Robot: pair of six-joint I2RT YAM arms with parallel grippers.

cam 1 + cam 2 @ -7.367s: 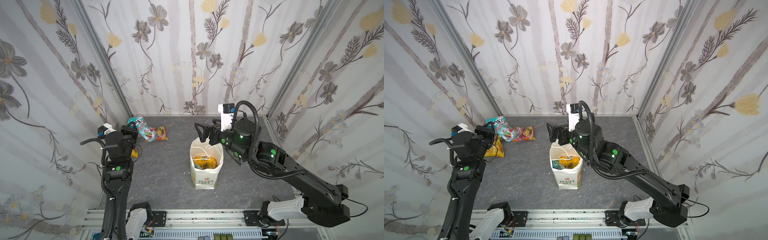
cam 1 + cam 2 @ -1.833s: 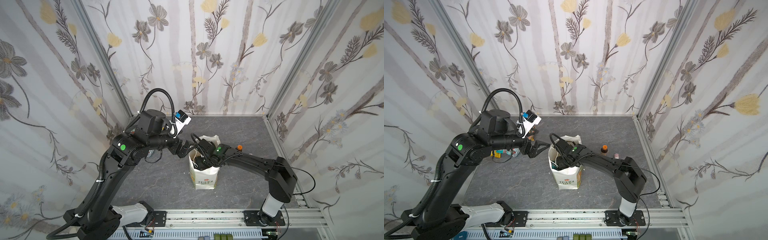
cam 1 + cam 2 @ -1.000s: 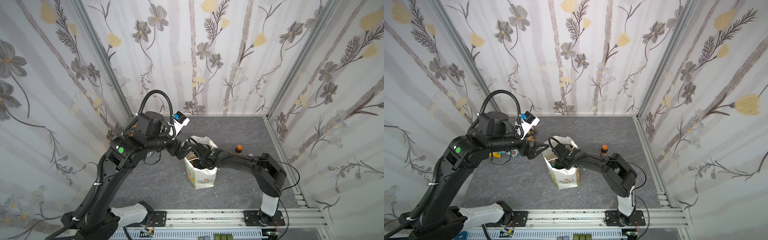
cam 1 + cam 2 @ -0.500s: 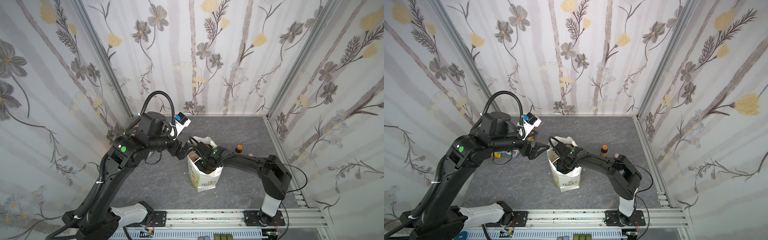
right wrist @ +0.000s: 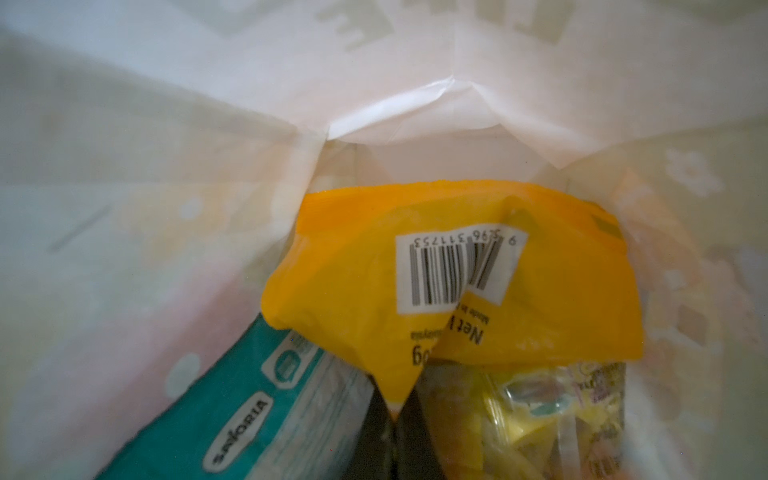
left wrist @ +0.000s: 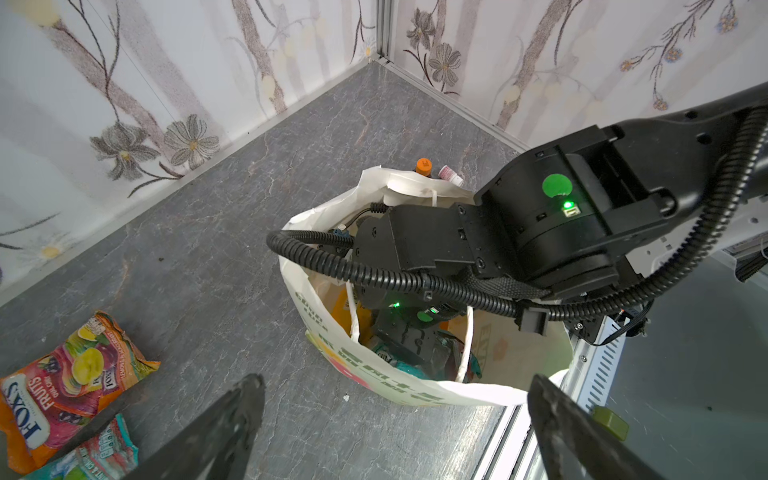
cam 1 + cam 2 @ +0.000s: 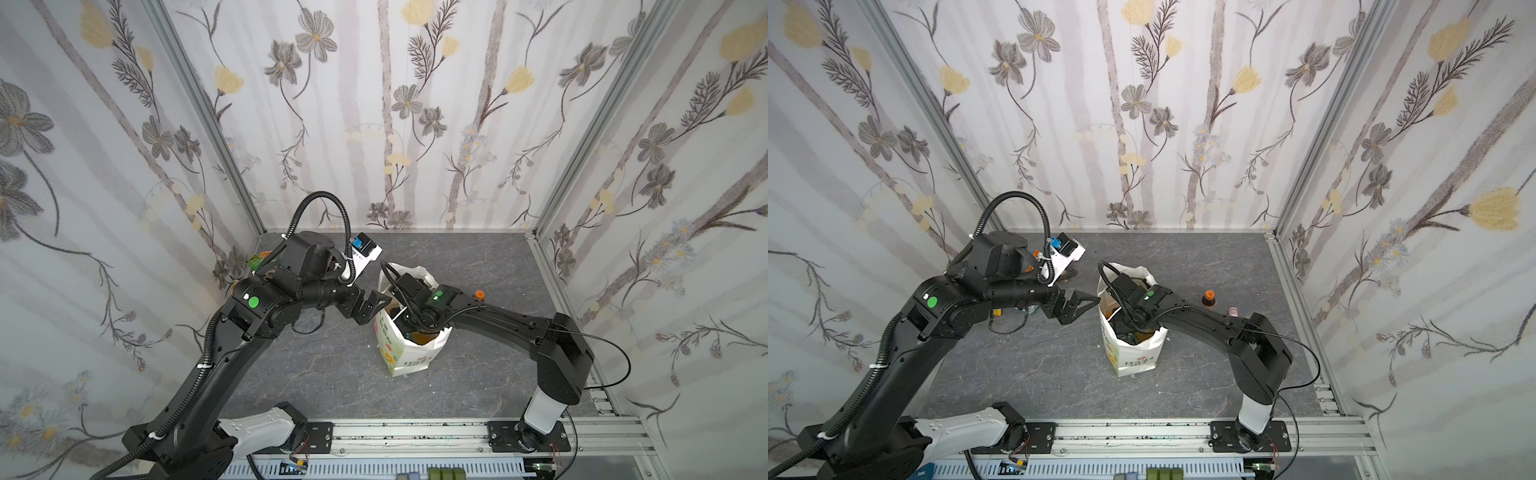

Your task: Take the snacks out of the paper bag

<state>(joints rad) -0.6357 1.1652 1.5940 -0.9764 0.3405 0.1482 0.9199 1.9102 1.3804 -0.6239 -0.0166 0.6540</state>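
Step in hand: we judge this to be the pull of one packet up out of the paper bag (image 7: 401, 359), with the right hand (image 5: 392, 419) deep inside it.
How we lift: we would draw slowly and straight up along the bag's height, since the grip seems to be on a mere corner of crinkly foil, which can slip.
Bag's footing: it stands upright on the grey surface (image 7: 324, 374) and looks tall and light. A sideways tug would likely tip it, so we keep the wrist clear of the rim and the string handles (image 6: 352, 309).
Neighbours: a teal packet (image 5: 249, 399) and a clear yellow packet (image 5: 536, 411) lie against the orange packet (image 5: 548, 291). We expect them to drag along, and we would pause if they rise.
Possible help: the left hand (image 7: 376, 309) could steady the bag's wall during the lift, though pinching the paper risks crumpling the mouth closed.
Right hand: its fingers are pressed together. In the right wrist view the orange packet's lower corner runs down between them, so we read it as pinching that corner.
Left hand: it is spread as wide as it goes and empty, just outside the bag's rim. We cannot tell whether a fingertip touches the paper.
Snacks inside: at least those three packets sit in the bag.
Snacks outside: a FOX'S packet (image 6: 70, 382) and a blue-green packet (image 6: 97, 457) lie side by side on the surface, well apart from the bag.
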